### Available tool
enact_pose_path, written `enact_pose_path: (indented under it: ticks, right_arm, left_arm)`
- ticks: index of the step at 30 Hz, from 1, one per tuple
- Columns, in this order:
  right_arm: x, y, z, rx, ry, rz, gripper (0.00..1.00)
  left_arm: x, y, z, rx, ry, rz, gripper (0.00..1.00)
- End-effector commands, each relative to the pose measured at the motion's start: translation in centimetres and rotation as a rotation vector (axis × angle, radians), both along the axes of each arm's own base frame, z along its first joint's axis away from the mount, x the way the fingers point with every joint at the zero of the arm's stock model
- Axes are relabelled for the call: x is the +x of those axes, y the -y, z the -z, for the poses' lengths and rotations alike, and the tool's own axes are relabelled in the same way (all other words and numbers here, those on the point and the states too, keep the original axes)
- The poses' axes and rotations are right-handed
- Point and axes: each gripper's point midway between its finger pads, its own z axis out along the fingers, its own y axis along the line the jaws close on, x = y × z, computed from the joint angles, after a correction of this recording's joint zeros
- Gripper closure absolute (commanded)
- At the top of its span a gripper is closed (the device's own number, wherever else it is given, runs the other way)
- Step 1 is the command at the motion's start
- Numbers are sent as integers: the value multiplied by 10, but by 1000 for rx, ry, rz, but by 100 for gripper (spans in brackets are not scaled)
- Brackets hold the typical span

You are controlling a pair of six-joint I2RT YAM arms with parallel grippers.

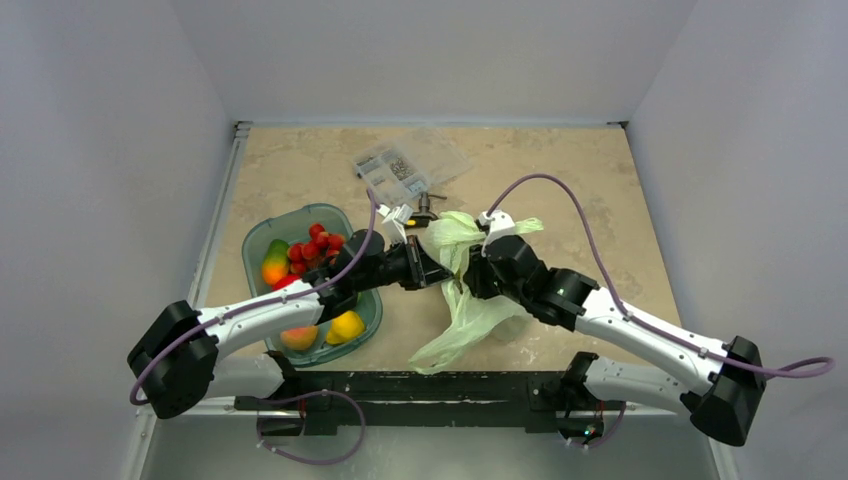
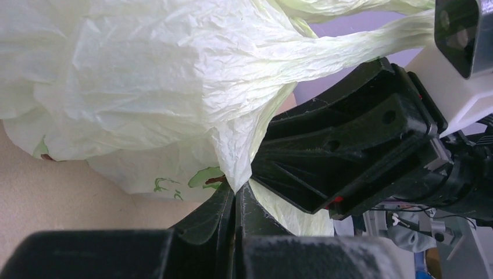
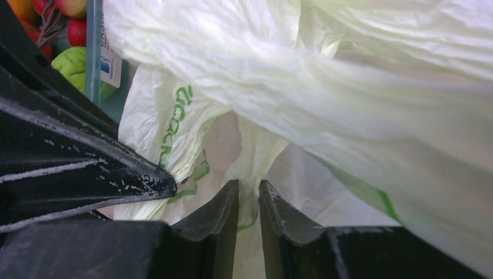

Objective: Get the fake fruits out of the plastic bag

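Note:
The pale green plastic bag [image 1: 470, 305] lies crumpled mid-table, its handles [image 1: 452, 230] toward the back. My left gripper [image 1: 443, 274] comes in from the left and is shut on a fold of the bag [image 2: 145, 87]; its jaws [image 2: 235, 192] are pressed together on the film. My right gripper [image 1: 465, 284] comes in from the right, tip to tip with the left, and is closing on another fold of the bag [image 3: 302, 70], with film bunched between its jaws [image 3: 249, 189]. The grape bunch, dark red fruit and yellow-green piece are hidden.
A clear teal tray [image 1: 254, 240] at the left holds a strawberry cluster [image 1: 315, 245] and other coloured fruits. A clear box of small parts [image 1: 410, 165] and a small metal piece [image 1: 426, 203] sit behind the bag. White walls enclose the table.

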Motion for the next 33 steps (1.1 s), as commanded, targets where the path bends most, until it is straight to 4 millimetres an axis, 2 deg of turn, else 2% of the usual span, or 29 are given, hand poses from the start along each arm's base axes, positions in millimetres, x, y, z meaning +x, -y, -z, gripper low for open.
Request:
enact_pose_path:
  ticks: [1, 4, 12, 17, 23, 33]
  right_arm:
    - [16, 10, -12, 11, 68, 110, 87]
    - [26, 31, -30, 20, 141, 226, 100]
    - [48, 105, -93, -21, 337, 515, 100]
    - [67, 145, -112, -61, 369, 618, 100]
    - [87, 167, -137, -95, 404, 682, 100]
    - [116, 154, -205, -93, 490, 639, 100]
  left_arm:
    - [-3, -3, -10, 0, 4, 13, 100]
    - [-3, -13, -6, 42, 8, -19, 100]
    - [2, -62, -6, 164, 90, -179, 100]
    - [0, -88, 1, 224, 102, -254, 100]
    - [-2, -104, 9, 246, 105, -304, 100]
    - [-4, -101, 12, 239, 104, -284, 100]
